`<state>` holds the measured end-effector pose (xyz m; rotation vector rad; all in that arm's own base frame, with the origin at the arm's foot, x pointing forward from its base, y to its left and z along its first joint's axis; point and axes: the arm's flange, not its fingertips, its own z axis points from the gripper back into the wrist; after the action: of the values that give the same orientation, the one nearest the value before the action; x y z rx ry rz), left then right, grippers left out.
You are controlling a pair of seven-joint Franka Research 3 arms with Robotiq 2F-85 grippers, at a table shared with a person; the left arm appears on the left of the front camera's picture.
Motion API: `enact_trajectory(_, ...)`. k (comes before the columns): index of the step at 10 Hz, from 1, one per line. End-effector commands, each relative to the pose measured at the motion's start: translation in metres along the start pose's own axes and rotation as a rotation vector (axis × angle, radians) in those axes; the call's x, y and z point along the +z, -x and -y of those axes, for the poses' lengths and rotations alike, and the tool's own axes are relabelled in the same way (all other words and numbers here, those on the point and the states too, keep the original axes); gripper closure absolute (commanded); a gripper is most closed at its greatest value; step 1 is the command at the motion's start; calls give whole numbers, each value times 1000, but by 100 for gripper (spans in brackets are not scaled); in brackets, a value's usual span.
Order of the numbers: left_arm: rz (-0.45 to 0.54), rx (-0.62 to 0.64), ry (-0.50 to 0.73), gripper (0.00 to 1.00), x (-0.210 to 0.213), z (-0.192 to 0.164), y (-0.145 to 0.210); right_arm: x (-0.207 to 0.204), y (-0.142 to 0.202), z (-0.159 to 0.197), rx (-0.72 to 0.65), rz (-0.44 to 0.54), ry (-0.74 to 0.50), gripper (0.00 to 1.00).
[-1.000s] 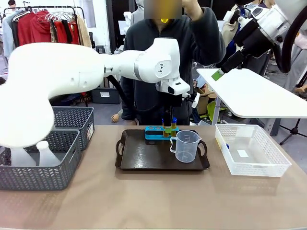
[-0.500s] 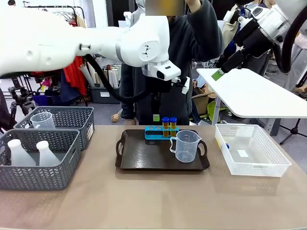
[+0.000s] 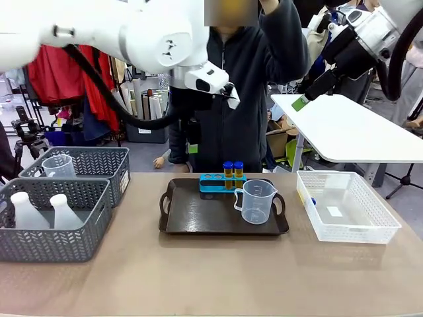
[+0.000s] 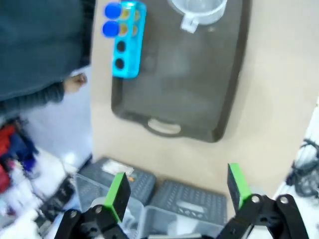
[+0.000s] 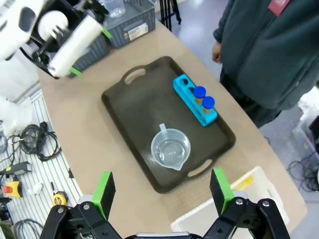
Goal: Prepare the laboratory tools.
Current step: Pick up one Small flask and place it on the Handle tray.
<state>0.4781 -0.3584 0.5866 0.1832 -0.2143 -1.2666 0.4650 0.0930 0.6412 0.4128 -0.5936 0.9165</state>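
Presently the set-up is partly laid out. On the dark brown plastic tray with cut-out handles [image 3: 198,221], mid-desk [image 3: 198,281], a blue plastic tube rack [image 3: 213,183] carries two small amber tubes with blue caps [image 3: 232,170] at one end, with the other holes open. A clear plastic measuring beaker with handle and spout [image 3: 256,201] stands just in front of the rack. Two white translucent conical flasks [image 3: 63,211] sit in the nearer grey slatted plastic basket [image 3: 53,246] at the desk's left. A second clear beaker [image 3: 58,165] sits in the farther grey basket [image 3: 99,165]. The left claw [image 4: 177,191] hangs high above the desk, jaws spread fully and holding nothing, and its wrist view looks down on the grey baskets. The right claw [image 5: 162,191] is raised well above the tray, likewise wide and empty. We judge the step in hand to be a fetch from the grey baskets, most likely a flask. The next move calls for travel left, then a straight descent into the basket, jaws astride the narrow neck, clear of the basket wall and the neighbouring flask.
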Motion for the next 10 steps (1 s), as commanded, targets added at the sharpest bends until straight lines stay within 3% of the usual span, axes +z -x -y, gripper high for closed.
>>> enact_trajectory(1, -68, 269, -122, 0, 3, 10, 41, 2, 0, 0, 3, 5, -6, 0)
enact_trajectory(3, -62, 441, -156, 0, 12, 9, 77, 2, 0, 0, 3, 5, -6, 0)
enact_trajectory(5, 26, 453, -106, 0, 9, 3, 101, 2, 0, 0, 3, 5, -6, 0)
enact_trajectory(6, -47, 435, -120, 0, 22, -5, 78, 2, 0, 0, 3, 5, -6, 0)
enact_trajectory(10, -47, 435, -120, 0, 22, -5, 78, 2, 0, 0, 3, 5, -6, 0)
